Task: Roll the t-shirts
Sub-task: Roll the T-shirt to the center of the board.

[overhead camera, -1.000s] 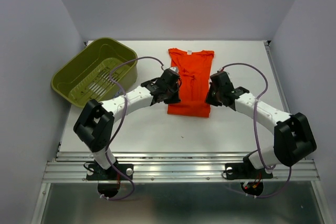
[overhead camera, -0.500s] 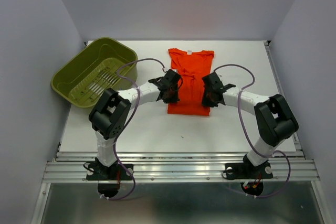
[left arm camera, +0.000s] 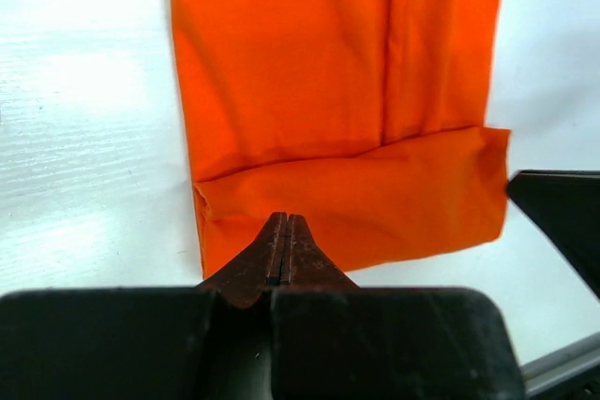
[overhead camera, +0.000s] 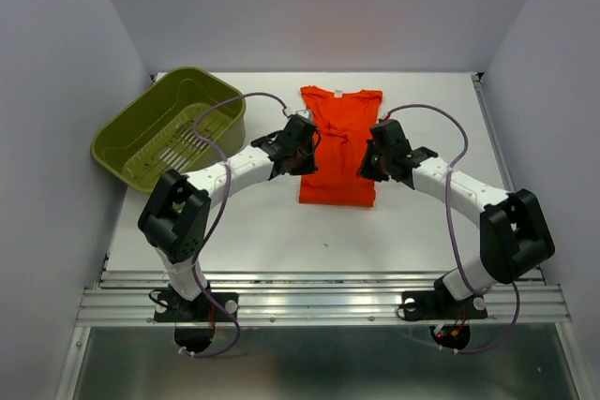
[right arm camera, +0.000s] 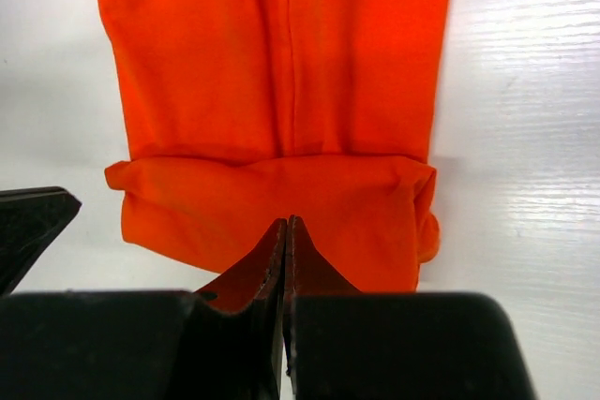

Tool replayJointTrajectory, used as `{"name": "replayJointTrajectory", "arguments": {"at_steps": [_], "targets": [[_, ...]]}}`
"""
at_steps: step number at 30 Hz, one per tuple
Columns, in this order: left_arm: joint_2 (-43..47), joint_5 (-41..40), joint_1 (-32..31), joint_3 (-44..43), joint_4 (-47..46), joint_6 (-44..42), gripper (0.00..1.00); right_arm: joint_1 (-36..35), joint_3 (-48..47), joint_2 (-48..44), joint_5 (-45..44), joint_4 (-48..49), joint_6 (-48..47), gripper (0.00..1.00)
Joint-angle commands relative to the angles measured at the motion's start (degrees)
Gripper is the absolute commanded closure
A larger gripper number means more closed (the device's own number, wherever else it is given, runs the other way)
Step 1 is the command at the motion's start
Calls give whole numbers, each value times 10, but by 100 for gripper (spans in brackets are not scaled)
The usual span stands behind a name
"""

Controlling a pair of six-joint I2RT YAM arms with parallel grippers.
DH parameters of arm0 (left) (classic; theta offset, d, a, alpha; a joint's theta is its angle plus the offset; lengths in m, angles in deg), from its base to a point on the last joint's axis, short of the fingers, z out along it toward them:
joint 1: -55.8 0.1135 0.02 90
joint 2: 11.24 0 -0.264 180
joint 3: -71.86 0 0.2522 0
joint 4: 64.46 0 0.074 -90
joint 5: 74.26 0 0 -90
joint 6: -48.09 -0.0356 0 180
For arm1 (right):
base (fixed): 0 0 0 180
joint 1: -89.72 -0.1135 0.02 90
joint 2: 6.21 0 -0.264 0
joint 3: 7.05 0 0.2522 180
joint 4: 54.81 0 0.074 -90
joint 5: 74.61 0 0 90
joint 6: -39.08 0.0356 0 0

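Both grippers are hovering over the near end of the t-shirt (overhead camera: 339, 142), which is lying in the middle of the white table (overhead camera: 281, 241). It is folded lengthwise into a narrow strip, with its collar pointing toward the far wall. You are seeing the near hem turned over once into a low band across the strip's width.

The left gripper (left arm camera: 286, 224) is pressing its fingers tight together, with no gap showing, and its tips are hovering over that band toward its left corner. The right gripper (right arm camera: 285, 224) is closed just as tightly, its tips over the same band, about midway along it in its own view. Neither pair is pinching any cloth, because the tips are hovering above the fabric (their inner faces are glowing orange, which settles nothing).

From above, the wrists are hiding the fingertips and the shirt's side edges beneath them. Each wrist view is cutting off the collar end, and each is catching a dark wedge at its edge, too little of it to name.

The olive-green basket (overhead camera: 131, 133) is sitting at the table's far left, part of it reaching past the table's edge, well apart from the shirt.
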Motion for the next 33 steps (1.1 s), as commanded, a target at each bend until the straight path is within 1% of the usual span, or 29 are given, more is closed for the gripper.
{"name": "replayJointTrajectory", "arguments": {"at_steps": [1, 2, 5, 10, 11, 14, 22, 28, 33], "targets": [[28, 3, 0, 23, -11, 3, 100, -11, 0, 6, 50, 32, 29, 99], [16, 2, 0, 26, -9, 4, 100, -11, 4, 13, 69, 42, 36, 99], [1, -2, 1, 42, -26, 10, 100, -11, 14, 40, 77, 73, 40, 99], [-30, -11, 3, 55, -44, 15, 100, -11, 17, 101, 54, 89, 35, 99], [-41, -16, 3, 56, -45, 16, 100, -11, 16, 108, 29, 89, 31, 99], [-53, -25, 3, 57, -44, 16, 100, -11, 11, 122, 4, 80, 19, 99], [0, -71, 2, 31, 4, -1, 100, -6, -13, 36, -51, 24, -18, 99], [32, -39, -15, -5, 18, -6, 100, -6, 9, -2, -62, 4, -14, 98], [0, 13, -44, -34, -3, 2, 100, 5, 33, 1, -69, 3, 0, 98]]}}
